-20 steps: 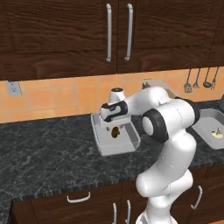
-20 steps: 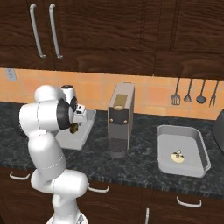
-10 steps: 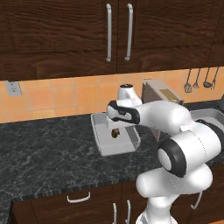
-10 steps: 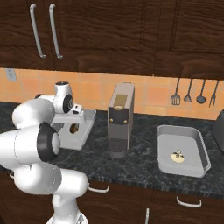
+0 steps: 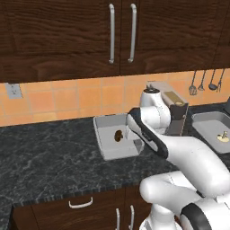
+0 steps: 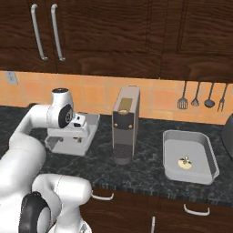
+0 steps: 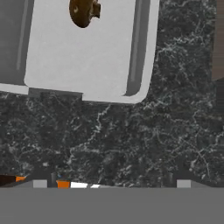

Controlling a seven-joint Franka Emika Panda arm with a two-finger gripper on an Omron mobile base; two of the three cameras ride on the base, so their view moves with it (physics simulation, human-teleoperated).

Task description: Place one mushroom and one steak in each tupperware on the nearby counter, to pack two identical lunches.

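Now the gripper (image 7: 111, 181) stands open and empty at the hand view's bottom, above the counter (image 7: 131, 140); the mushroom (image 7: 83, 12) lies inside the tupperware (image 7: 109, 65) at upper left.

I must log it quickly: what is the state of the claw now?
Claw: open, holding nothing, above the dark marbled stone counter.

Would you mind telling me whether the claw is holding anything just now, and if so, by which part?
Nothing is held: the claw is open over bare counter, beside the tupperware containing a mushroom.
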